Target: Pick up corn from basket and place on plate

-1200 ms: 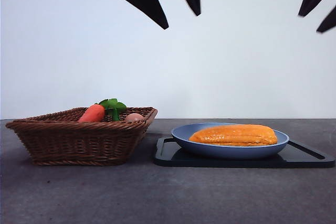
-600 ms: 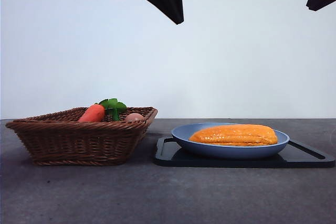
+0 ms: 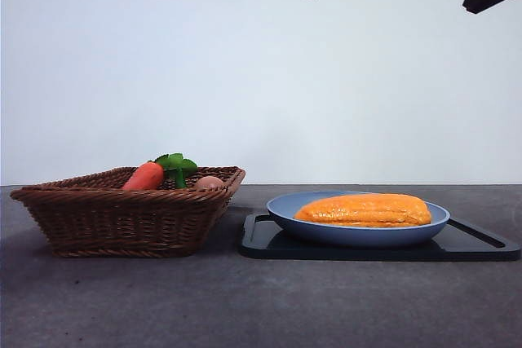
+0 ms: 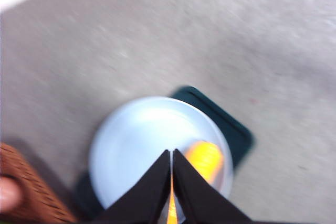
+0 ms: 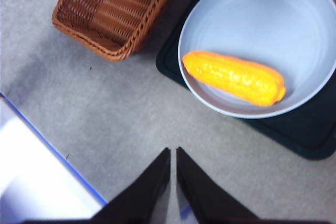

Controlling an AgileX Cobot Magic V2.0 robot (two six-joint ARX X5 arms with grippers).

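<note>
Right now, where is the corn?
The corn lies in the blue plate on the black tray, to the right of the basket in the front view.

Grey table (image 3: 245, 307): wicker basket (image 3: 122, 213) beside black tray (image 3: 261, 242), both directly on it.

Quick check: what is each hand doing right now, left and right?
Left hand: shut, empty, high over the plate.
Right hand: shut, empty, raised above the table.
</note>
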